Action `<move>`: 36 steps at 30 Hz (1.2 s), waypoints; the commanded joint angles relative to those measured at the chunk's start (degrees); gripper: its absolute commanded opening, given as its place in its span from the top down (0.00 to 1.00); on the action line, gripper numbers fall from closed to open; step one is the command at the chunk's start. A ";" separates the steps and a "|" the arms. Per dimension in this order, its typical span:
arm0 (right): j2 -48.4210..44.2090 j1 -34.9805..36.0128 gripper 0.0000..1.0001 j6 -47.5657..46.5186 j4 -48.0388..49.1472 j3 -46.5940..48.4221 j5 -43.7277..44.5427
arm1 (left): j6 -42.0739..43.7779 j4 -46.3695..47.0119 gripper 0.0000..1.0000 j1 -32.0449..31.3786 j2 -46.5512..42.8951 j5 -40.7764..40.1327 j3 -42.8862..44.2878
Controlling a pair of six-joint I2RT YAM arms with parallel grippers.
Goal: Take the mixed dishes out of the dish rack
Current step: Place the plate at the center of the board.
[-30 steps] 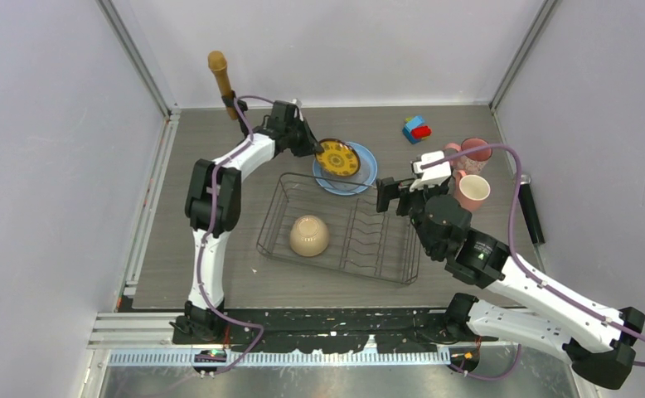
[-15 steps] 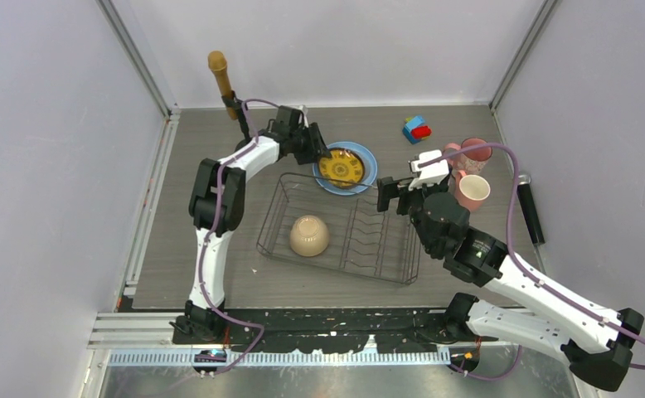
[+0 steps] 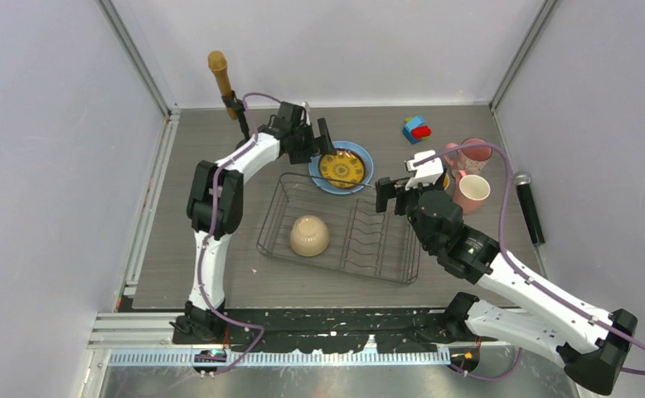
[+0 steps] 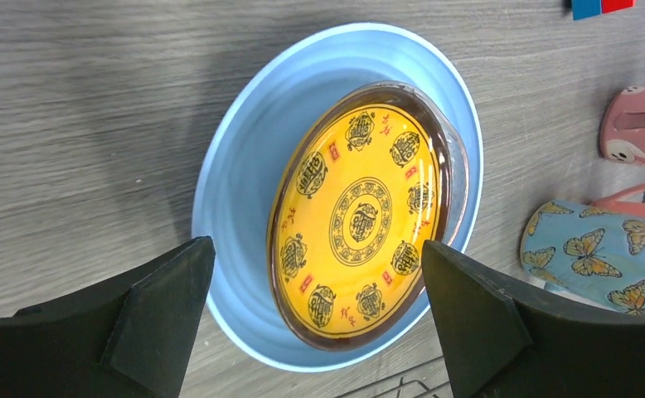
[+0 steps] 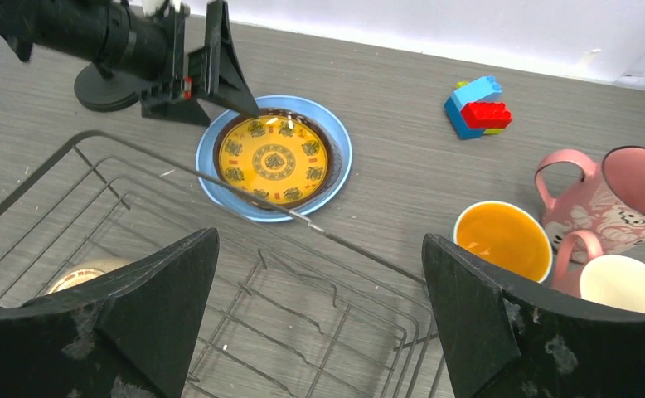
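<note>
The yellow patterned plate (image 3: 339,167) (image 4: 361,211) lies inside the light-blue plate (image 3: 366,159) (image 4: 236,191) on the table, just behind the dish rack (image 3: 271,212) (image 5: 178,170). My left gripper (image 3: 312,139) (image 4: 317,249) hovers open over both plates, touching neither. A beige bowl (image 3: 309,235) sits upside down in the rack's left half. My right gripper (image 3: 392,197) (image 5: 319,240) stands open and empty above the rack's right end. A blue mug (image 5: 501,240) (image 4: 601,257), a pink mug (image 3: 474,154) (image 5: 626,195) and a paler pink mug (image 3: 472,192) (image 5: 626,286) stand on the table right of the rack.
A red-blue toy block (image 3: 417,128) (image 5: 478,106) lies at the back right. A brown microphone on a black stand (image 3: 220,79) rises at the back left, near my left arm. A black microphone (image 3: 528,207) lies along the right wall.
My left gripper has opened and let go of the yellow plate, which now rests flat in the blue plate. The right arm has shifted slightly left.
</note>
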 commanded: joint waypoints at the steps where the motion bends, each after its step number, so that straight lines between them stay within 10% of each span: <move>1: -0.64 -1.62 0.00 2.20 5.06 -2.04 -3.48 | 4.78 -6.42 0.00 -0.52 -6.67 -6.05 4.94; 16: 4.83 -8.36 0.00 9.99 0.87 0.34 -26.79 | 7.39 -4.39 0.00 -0.57 -31.34 -12.16 -15.22; 26: 18.01 -9.45 0.00 18.72 -3.29 8.22 -40.14 | -0.67 0.04 0.00 -1.94 -56.72 1.92 -44.28; 36: 24.98 -9.43 0.00 17.35 1.92 7.96 -58.66 | -0.87 -5.88 0.00 -5.84 -64.54 5.09 -51.52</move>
